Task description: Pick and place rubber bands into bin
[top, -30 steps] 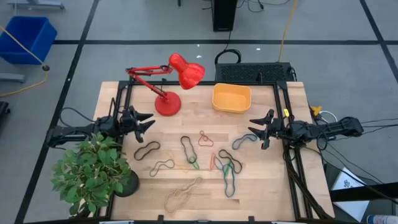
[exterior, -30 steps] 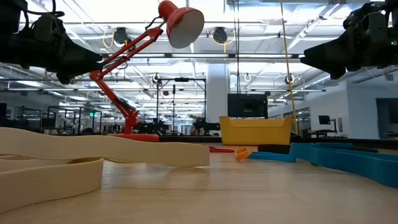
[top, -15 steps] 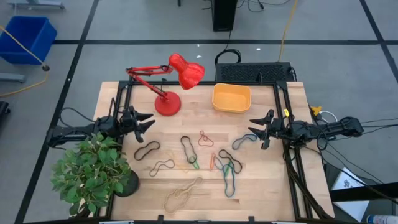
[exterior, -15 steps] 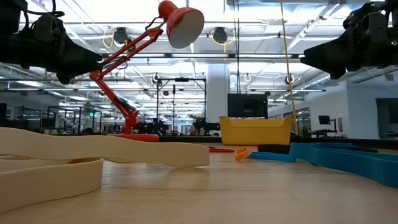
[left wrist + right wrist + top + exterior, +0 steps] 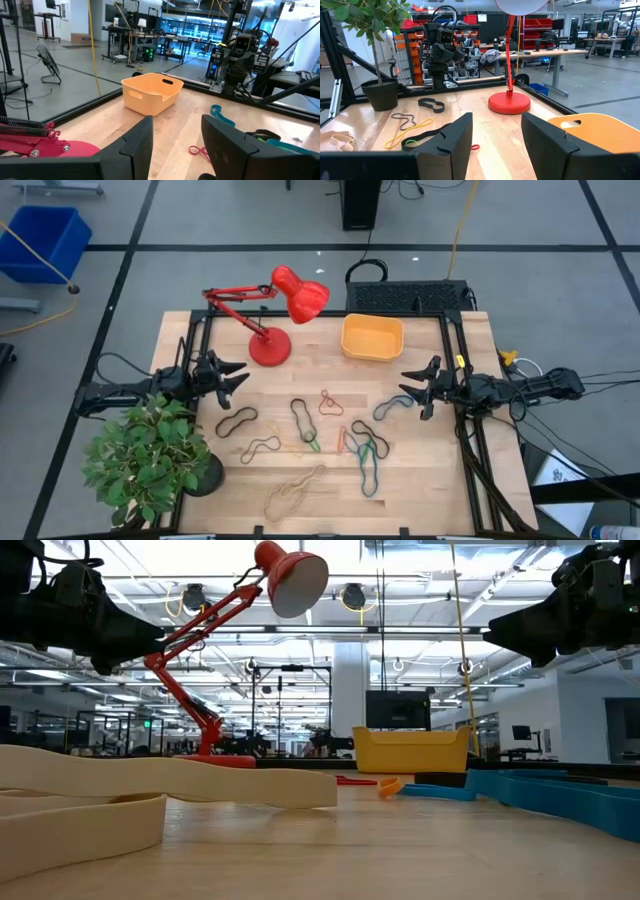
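Several rubber bands lie flat on the wooden table's middle and near part: black ones (image 5: 237, 421), a red one (image 5: 330, 402), a green one (image 5: 372, 450), a blue one (image 5: 222, 115) and a tan one (image 5: 293, 492). The orange-yellow bin (image 5: 372, 338) stands at the far edge, right of the middle. My left gripper (image 5: 238, 377) hovers open at the table's left side, pointing level toward the right. My right gripper (image 5: 410, 385) hovers open at the right side, pointing level toward the left. Both are above the table and hold nothing.
A red desk lamp (image 5: 270, 345) stands at the far left, its head (image 5: 300, 295) raised beside the bin. A potted plant (image 5: 150, 455) fills the near left corner. Black frame rails (image 5: 470, 450) run along the table's sides.
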Robot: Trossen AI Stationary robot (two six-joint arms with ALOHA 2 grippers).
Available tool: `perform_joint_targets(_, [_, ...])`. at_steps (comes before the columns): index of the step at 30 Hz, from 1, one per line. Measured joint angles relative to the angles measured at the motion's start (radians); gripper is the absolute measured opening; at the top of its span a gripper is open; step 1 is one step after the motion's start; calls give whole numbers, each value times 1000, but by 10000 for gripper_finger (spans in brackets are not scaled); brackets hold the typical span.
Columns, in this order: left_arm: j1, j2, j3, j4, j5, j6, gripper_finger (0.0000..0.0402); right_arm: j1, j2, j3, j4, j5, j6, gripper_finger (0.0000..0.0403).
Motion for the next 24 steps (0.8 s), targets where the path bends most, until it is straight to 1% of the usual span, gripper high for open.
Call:
perform_joint_targets(21, [0,0,0,0,0,0,173,0,0,0,2,0,0,163])
perform_joint_targets(24, [0,0,0,0,0,0,173,-1,4,0,54,5,-2,163])
